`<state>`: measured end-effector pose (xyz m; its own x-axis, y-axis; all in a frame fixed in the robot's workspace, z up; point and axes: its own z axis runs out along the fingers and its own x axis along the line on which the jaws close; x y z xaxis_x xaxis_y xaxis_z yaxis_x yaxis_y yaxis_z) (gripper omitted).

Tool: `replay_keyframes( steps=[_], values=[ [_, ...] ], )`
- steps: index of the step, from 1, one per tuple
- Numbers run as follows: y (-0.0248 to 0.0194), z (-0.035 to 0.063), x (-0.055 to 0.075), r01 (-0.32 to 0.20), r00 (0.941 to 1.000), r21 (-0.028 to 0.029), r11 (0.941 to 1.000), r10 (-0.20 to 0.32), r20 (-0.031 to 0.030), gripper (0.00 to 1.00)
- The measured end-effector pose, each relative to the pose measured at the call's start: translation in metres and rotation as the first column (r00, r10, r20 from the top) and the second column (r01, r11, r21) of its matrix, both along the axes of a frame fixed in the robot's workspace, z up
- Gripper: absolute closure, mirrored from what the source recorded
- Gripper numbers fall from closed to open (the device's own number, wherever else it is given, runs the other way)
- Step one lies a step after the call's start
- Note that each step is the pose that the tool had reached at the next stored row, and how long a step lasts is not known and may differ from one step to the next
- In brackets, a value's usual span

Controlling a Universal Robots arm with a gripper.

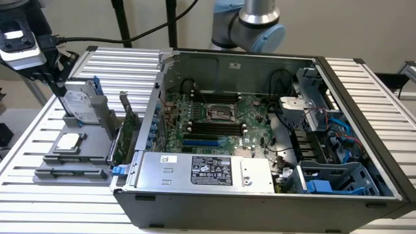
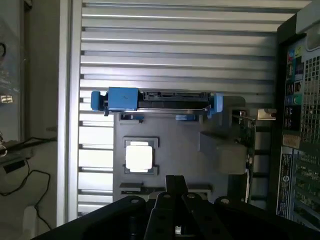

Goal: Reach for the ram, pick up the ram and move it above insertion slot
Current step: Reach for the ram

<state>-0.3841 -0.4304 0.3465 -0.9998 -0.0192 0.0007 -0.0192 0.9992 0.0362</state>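
Observation:
My gripper [image 1: 62, 93] hangs at the exterior view's far left, over the grey holder [image 1: 87, 151] beside the computer case. Its fingers are shut with nothing between them, and in the wrist view the gripper [image 2: 175, 180] narrows to one tip. The ram is not clearly visible: a thin dark strip [image 2: 135, 187] lies in a holder slot just under the fingertips, and I cannot tell if it is the ram. The black insertion slots [image 1: 215, 128] lie in a row on the green motherboard inside the open case.
The holder carries an upright silver hard drive [image 1: 79, 103] with blue rails, a square processor chip [image 1: 68, 141] and a tall green expansion card [image 1: 127, 130]. The case wall [image 1: 156, 105] rises between holder and motherboard. A power supply [image 1: 204, 170] sits at the case front.

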Motion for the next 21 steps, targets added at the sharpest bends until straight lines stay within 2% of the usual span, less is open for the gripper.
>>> replay_keyframes(
  steps=[10,13,15,17,18,19,21],
  values=[
    [-0.0424,-0.0071,0.0,0.0,1.0,-0.0059,1.0,0.0,0.0002,0.89],
    [-0.054,-0.0092,-0.001,0.0,1.0,-0.0097,1.0,0.0,0.0001,0.89],
    [-0.0607,-0.0103,-0.001,0.0,1.0,-0.0143,0.9999,0.0,0.0001,0.89],
    [-0.0661,-0.0112,-0.001,0.0,1.0,-0.0215,0.9998,0.0,0.0,0.89],
    [-0.067,-0.0119,-0.001,0.0,1.0,-0.0262,0.9997,0.0,0.0003,0.89],
    [-0.0671,-0.0119,-0.001,0.0,1.0,-0.0283,0.9996,0.0,0.0001,0.89],
    [-0.0671,-0.0118,-0.001,0.0,1.0,-0.0284,0.9996,0.0,0.0001,0.89]
  ],
)
